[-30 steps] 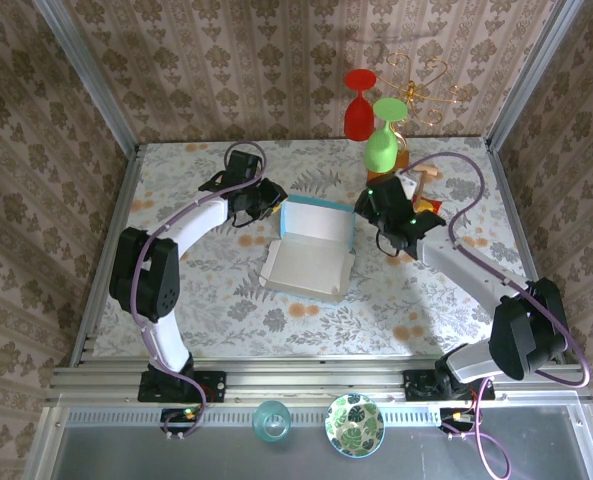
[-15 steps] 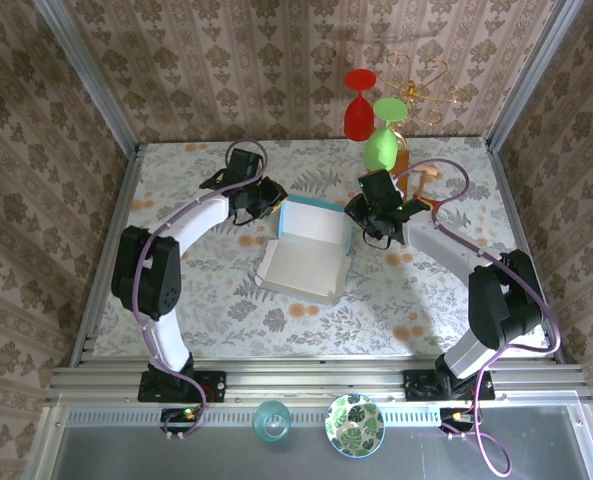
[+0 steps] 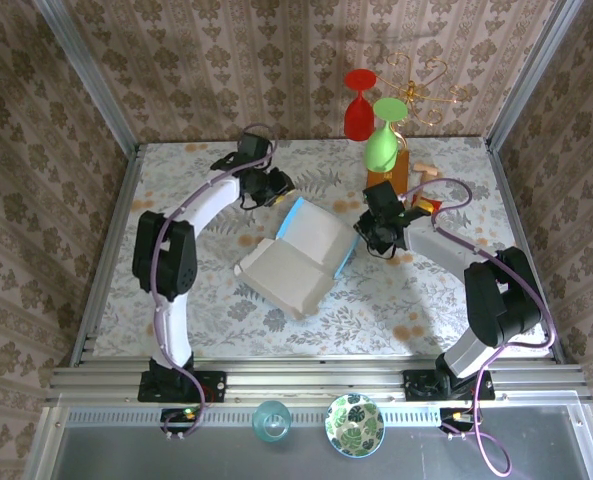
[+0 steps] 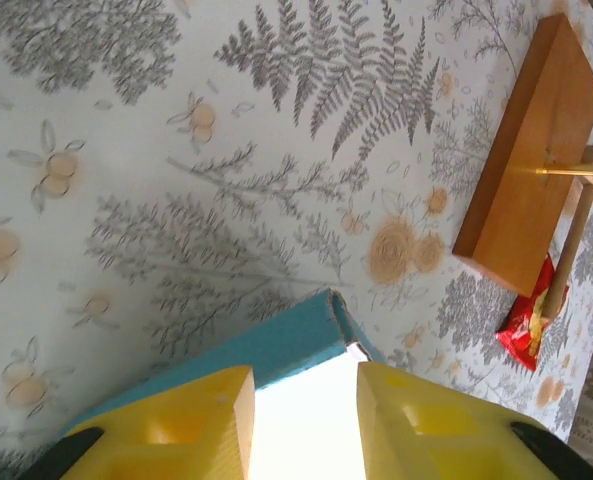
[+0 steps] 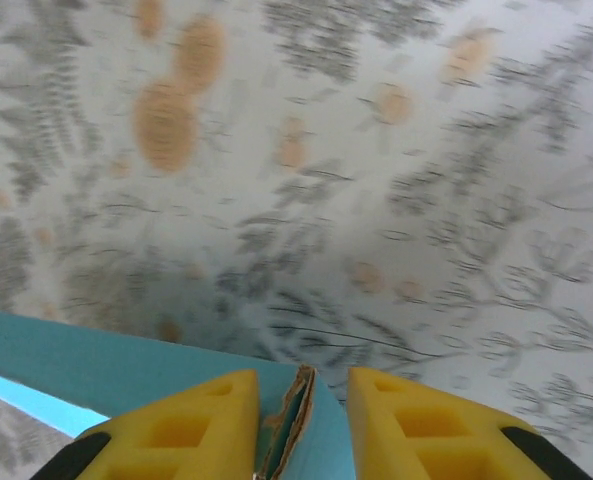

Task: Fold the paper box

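The paper box [image 3: 296, 258] looks light and floppy, best pinched at a wall's thin edge, which the right pincer [image 5: 303, 390] straddles unclenched, while the left pincer [image 4: 304, 388] sits parted at a corner.

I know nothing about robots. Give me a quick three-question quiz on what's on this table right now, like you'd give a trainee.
1. True or false: the sky-blue cardboard box is closed, with none of its white inside showing.
2. What lies by the end of the brown wooden block?
A. a red packet
B. a metal spoon
C. a green ball
3. Fill in: an edge of the ____ stands between the yellow fingers of the right gripper.

Key: 1 false, the white inside shows; 2 A; 3 box.
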